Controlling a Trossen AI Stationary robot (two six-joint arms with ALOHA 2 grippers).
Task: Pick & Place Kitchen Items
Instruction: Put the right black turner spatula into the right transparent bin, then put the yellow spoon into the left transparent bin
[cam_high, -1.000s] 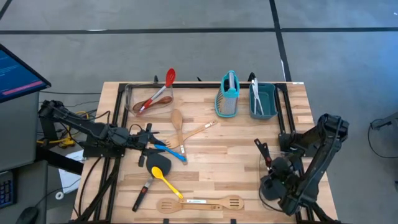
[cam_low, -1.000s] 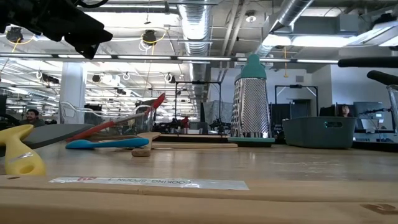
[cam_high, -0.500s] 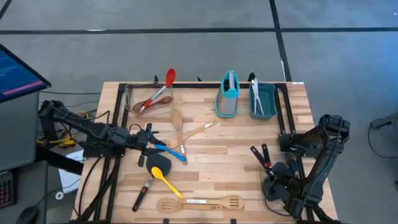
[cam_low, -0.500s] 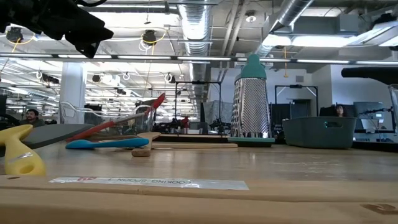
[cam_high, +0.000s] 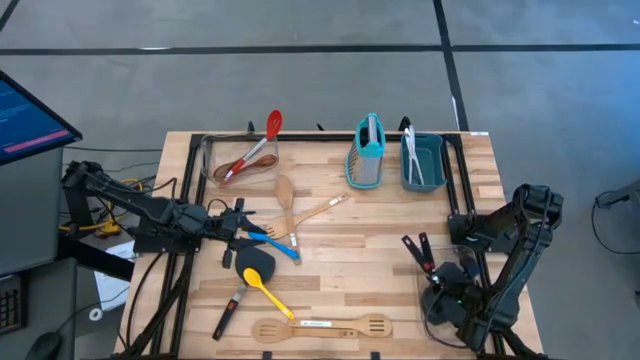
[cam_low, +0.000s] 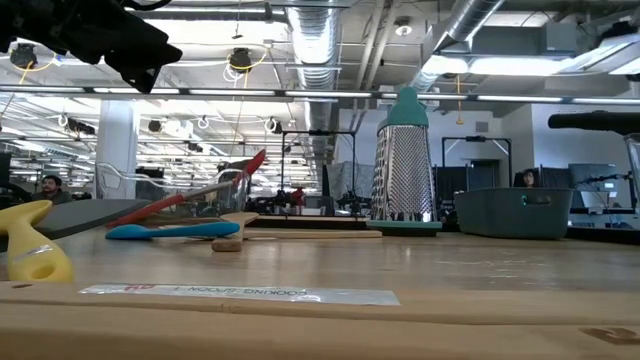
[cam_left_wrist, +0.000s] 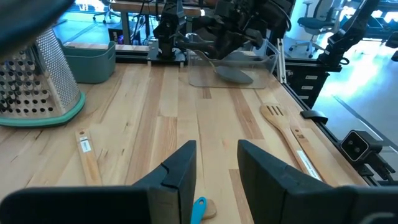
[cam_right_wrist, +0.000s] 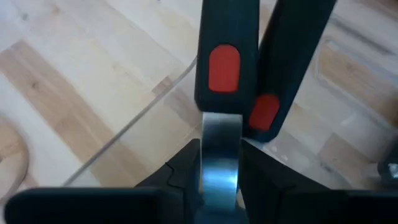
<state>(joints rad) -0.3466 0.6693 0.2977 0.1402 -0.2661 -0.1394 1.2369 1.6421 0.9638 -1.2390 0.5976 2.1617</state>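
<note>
My right gripper (cam_high: 437, 272) at the near right is shut on one of two black-handled utensils with red pads (cam_high: 416, 250), above a clear container (cam_left_wrist: 230, 62) that holds a dark spatula. My left gripper (cam_high: 240, 224) is open and empty at the table's left, well above the head of a blue spoon (cam_high: 272, 241), which lies flat; the spoon's end shows between the fingers in the left wrist view (cam_left_wrist: 199, 208). A black spatula (cam_high: 252, 264), a yellow spoon (cam_high: 267, 291) and a wooden slotted spatula (cam_high: 322, 326) lie flat near the front. My right gripper pinches the utensil's metal neck between its two fingers (cam_right_wrist: 186, 169). The two black handles (cam_right_wrist: 227, 62) reach forward beyond the fingertips. The held utensil is lifted clear of the table, pointing toward the table's far left over the container's rim (cam_right_wrist: 137, 121).
A clear container with a red spoon and a wooden utensil (cam_high: 243, 157) stands at the far left, a teal box grater (cam_high: 367, 160) and a teal bin with metal cutlery (cam_high: 422, 160) at the far right. A wooden spoon and a wooden fork lie mid-table.
My right gripper has gone a little toward the table's near edge with the utensil and has come down slightly; the utensil stays clear of the table.
</note>
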